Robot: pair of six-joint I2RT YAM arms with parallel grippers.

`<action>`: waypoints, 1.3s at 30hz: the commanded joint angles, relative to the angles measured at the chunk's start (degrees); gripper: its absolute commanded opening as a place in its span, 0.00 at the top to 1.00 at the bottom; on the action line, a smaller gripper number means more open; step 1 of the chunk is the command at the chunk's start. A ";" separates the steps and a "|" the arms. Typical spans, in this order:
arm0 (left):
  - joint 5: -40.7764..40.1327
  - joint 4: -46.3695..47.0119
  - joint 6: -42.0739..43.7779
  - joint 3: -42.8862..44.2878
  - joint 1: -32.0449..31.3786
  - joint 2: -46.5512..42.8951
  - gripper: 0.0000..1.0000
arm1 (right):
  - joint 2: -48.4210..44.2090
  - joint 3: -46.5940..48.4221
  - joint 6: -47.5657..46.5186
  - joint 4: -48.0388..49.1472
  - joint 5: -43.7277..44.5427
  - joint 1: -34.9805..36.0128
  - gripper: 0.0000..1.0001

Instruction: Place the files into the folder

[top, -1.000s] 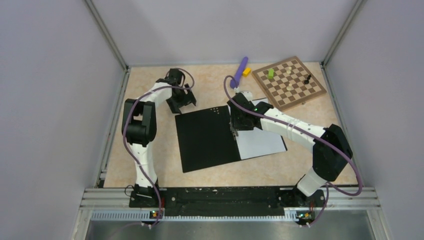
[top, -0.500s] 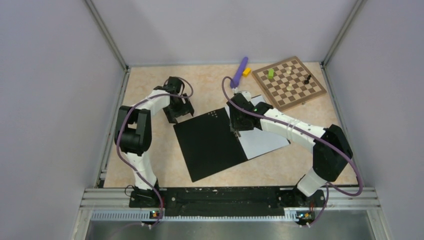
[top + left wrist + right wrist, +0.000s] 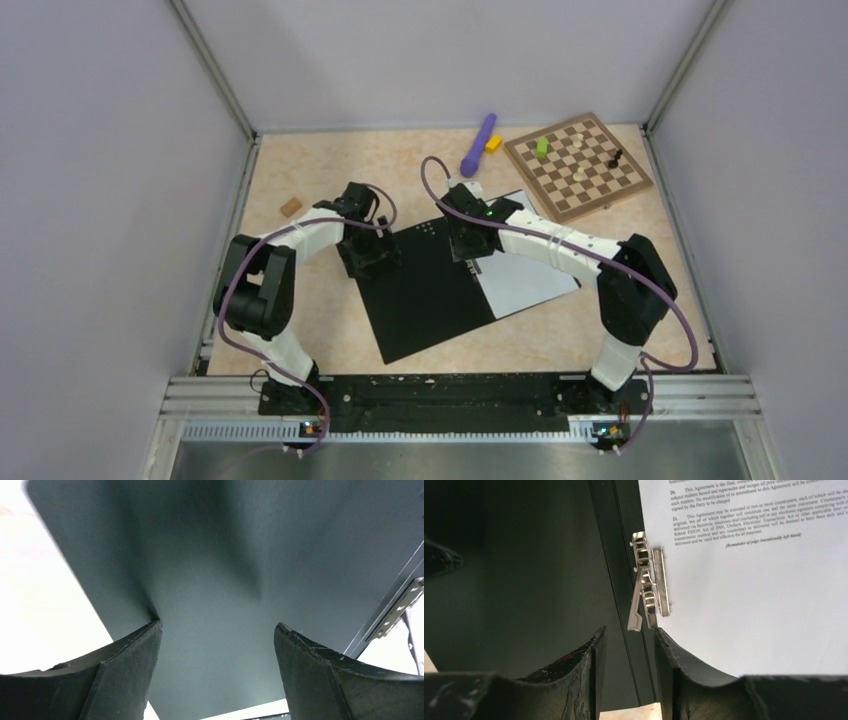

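Note:
The folder [image 3: 420, 290] lies open on the table with its black inner faces up. The files [image 3: 530, 280], white printed sheets, rest on its right half beside a metal clip [image 3: 650, 582] at the spine. My left gripper [image 3: 372, 258] hangs open and wide over the far left part of the black cover [image 3: 210, 555], with nothing between its fingers. My right gripper [image 3: 470, 245] hovers over the spine at the far end. In the right wrist view its jaws [image 3: 630, 632] stand narrowly apart just short of the clip, empty, with the files [image 3: 749, 595] to their right.
A brown chessboard [image 3: 577, 165] with a few pieces sits at the back right. A purple tool [image 3: 479, 143] and a yellow block [image 3: 493, 143] lie next to it. A small brown block [image 3: 290, 207] lies at the left. Metal rails edge the table.
The left gripper has moved from beyond the folder's far left corner to over the cover. The folder has turned slightly. The right gripper has shifted a little left and its jaws have narrowed.

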 commanded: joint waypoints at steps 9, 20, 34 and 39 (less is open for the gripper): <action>2.00 6.32 -2.16 -3.68 -1.03 5.25 0.13 | 4.26 5.58 -3.34 -1.61 1.72 0.58 0.68; 2.11 6.06 -1.73 -3.42 -1.03 5.86 0.13 | 4.19 4.20 -3.25 -1.56 2.28 0.55 0.72; 1.99 5.91 -1.84 -3.24 -1.05 5.94 0.13 | 5.08 3.42 -3.15 -1.89 1.84 0.63 0.76; 1.87 5.88 -1.86 -3.15 -1.05 5.79 0.13 | 5.21 3.42 -3.26 -1.94 1.62 0.61 0.76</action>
